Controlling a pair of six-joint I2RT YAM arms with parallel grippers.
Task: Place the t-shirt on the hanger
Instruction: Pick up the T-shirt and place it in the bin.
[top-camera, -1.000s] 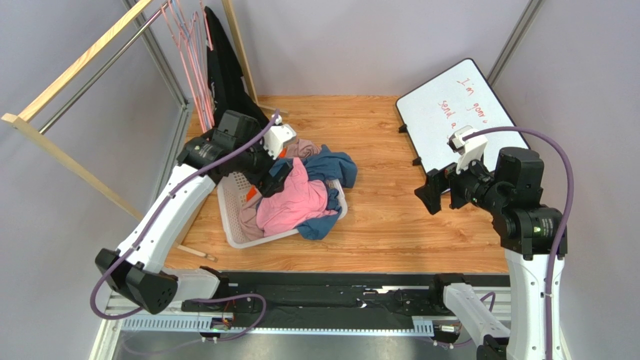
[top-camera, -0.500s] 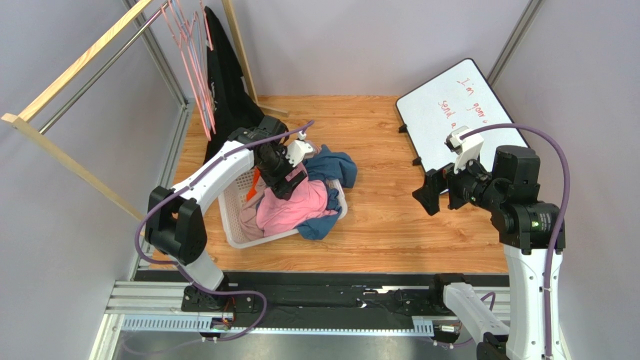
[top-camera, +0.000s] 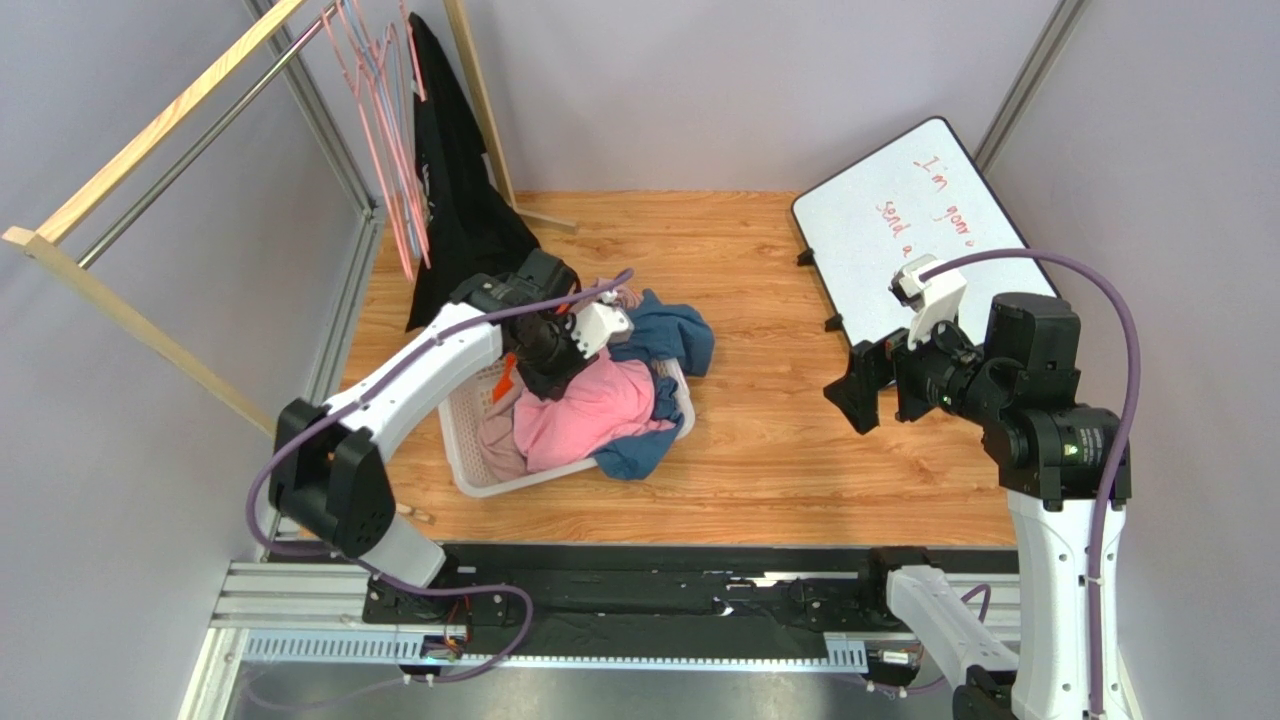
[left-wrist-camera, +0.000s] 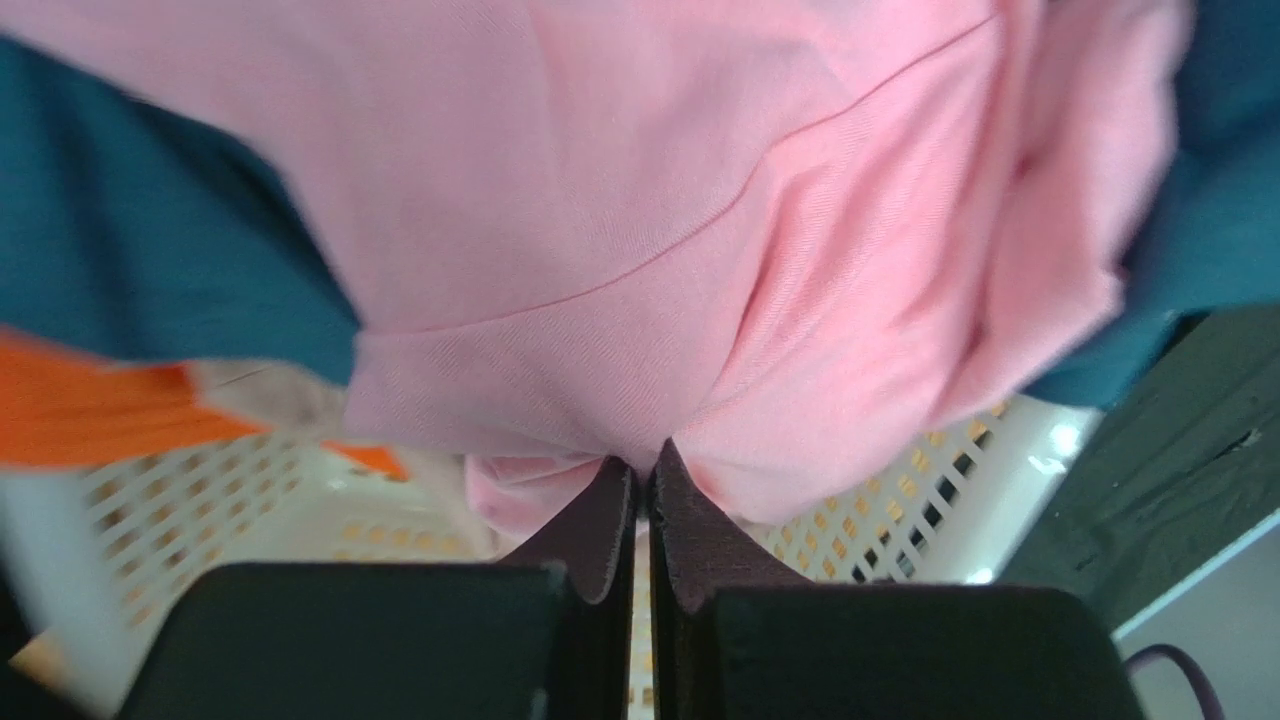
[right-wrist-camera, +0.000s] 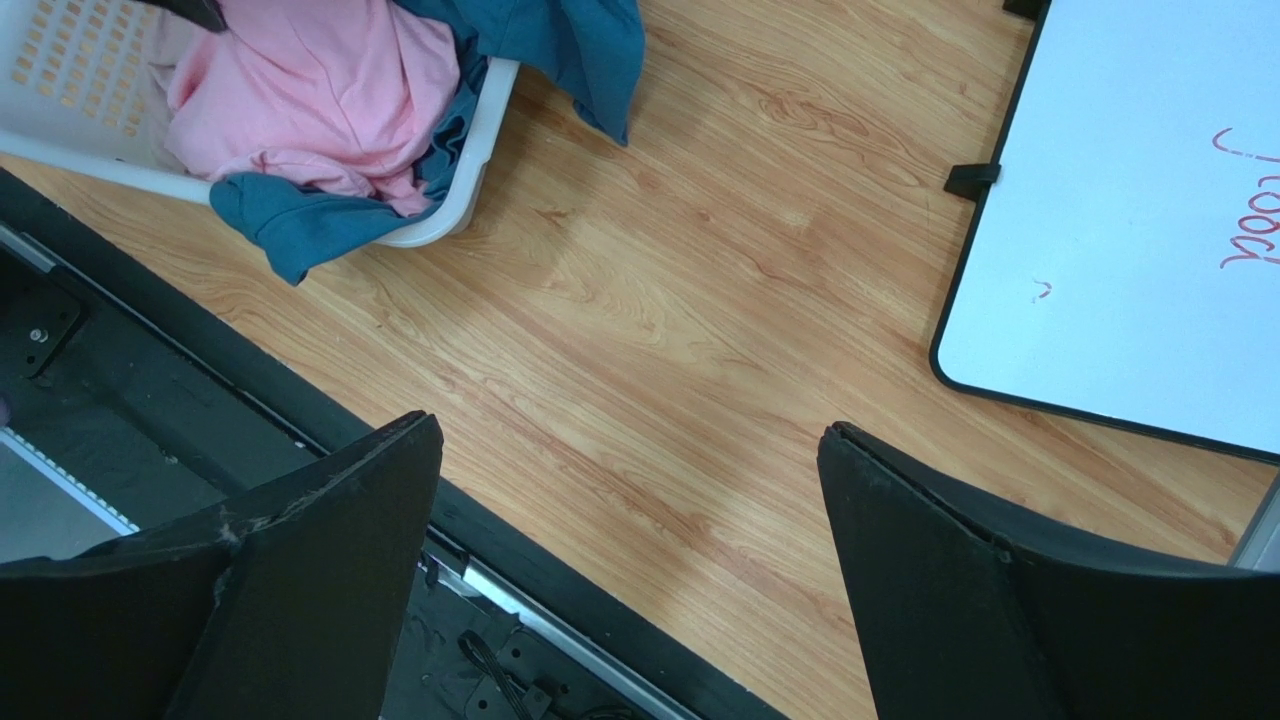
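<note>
At the far-left side of the basket (top-camera: 463, 447), left gripper (top-camera: 550, 357): jaws closed tight, tips meeting on a fold of the t-shirt (left-wrist-camera: 601, 195), with creases in the pink cloth running to the pinch. T-shirt: heaped on top of the basket's load, crumpled, near the right rim. Beneath and around it: blue garment (top-camera: 679, 333), spilling over the far-right and near rims onto the table (top-camera: 781, 435); orange cloth (left-wrist-camera: 90, 413) to the left, inside the white perforated wall. Basket: set askew on the left half of the table, its near corner just beside the black strip along the table's front edge. Far-left corner: pink hangers (top-camera: 394, 180), several together, hooked on the rail (top-camera: 166, 143) above the table's left edge, well apart from the t-shirt; black garment (top-camera: 451, 165) hanging just beside them, its hem close behind the left arm. Centre: bare wood between basket and whiteboard (top-camera: 902, 210). Right gripper (right-wrist-camera: 627, 435): raised over that bare wood near the whiteboard's near-left corner, fingers spread wide, nothing between them.
</note>
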